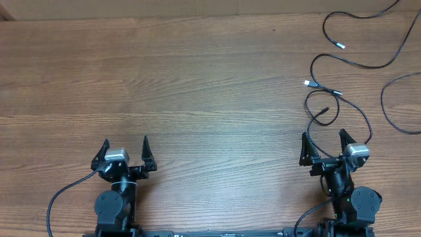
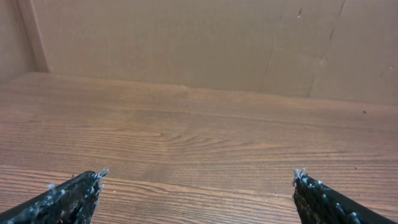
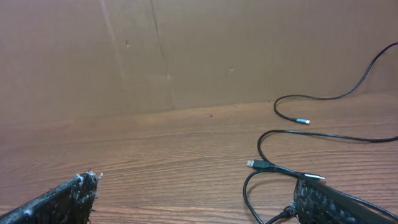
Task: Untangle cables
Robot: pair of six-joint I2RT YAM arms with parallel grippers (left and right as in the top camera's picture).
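Look first at the left gripper [image 1: 125, 141], far off to the left of the right gripper [image 1: 323, 133]: spread wide apart, holding nothing, with only the bare wood of the table [image 1: 197, 79] in front. Leave it waiting for now, with no cord close by on that side. Move across to the right gripper: also spread wide apart, also holding nothing. Find the cables [image 1: 337, 93] just in front of the right gripper and off to its right, thin black loops lying flat on the wood, with one loop running in under the open fingers. Cannot tell about touching there. Notice the dark plug [image 1: 321, 114] closest in front of the right gripper, then the white plug [image 1: 306, 83] a little further out, then the far plug [image 1: 340, 45] well beyond. Spot the crossing of the loops just ahead and a bit right of the right gripper. Cannot tell the top cord from the bottom one there. To do this step well, probably start with the right gripper. Go down slowly over a single strand near a loose plug end and pinch only that one. Then pull gently away from the crossing, low over the wood, to slide the end out without pulling any loop tight. Bring the left gripper over to hold the rest down against dragging.
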